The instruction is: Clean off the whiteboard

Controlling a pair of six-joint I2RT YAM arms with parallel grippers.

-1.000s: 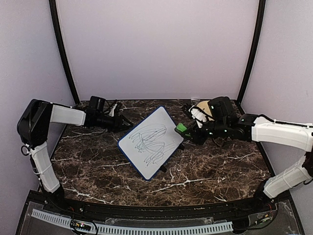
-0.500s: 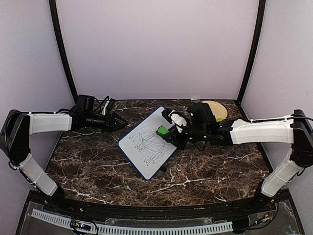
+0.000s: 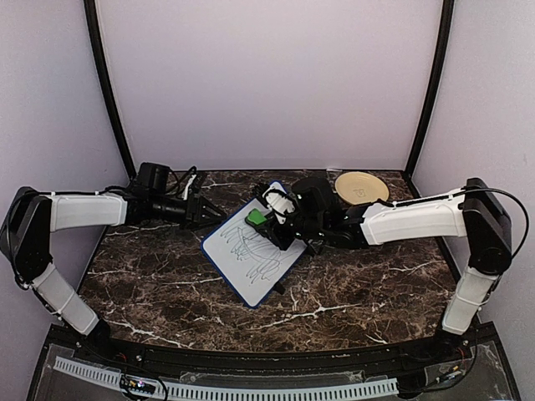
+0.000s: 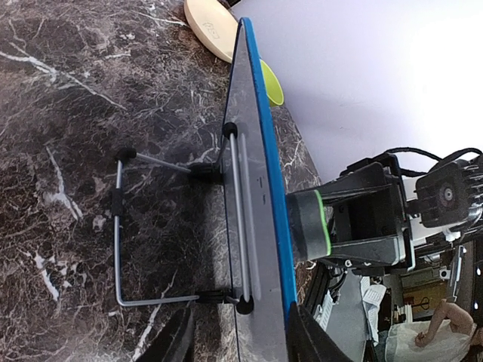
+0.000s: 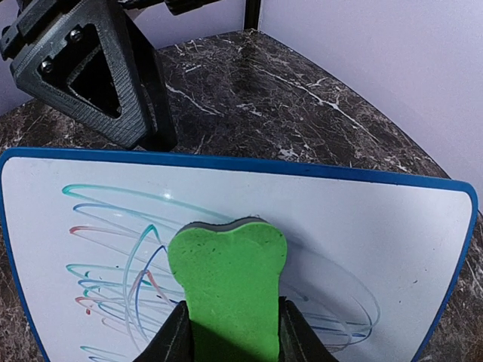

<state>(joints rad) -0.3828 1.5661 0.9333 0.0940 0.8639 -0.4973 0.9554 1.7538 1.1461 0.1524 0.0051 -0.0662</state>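
Dark marbled surface (image 3: 351, 284) carries the propped blue-rimmed whiteboard (image 3: 251, 267); right claw (image 5: 230, 332), clamping a green bone-shaped foam eraser (image 5: 226, 271), presses its scribbled face, while left claw (image 4: 240, 339), seemingly spread, straddles its edge.

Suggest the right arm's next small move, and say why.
Probably drag the green eraser, clamped in the right tool, down across the whiteboard: it seems pressed against the upper part, and the marker scribbles below it look unwiped.
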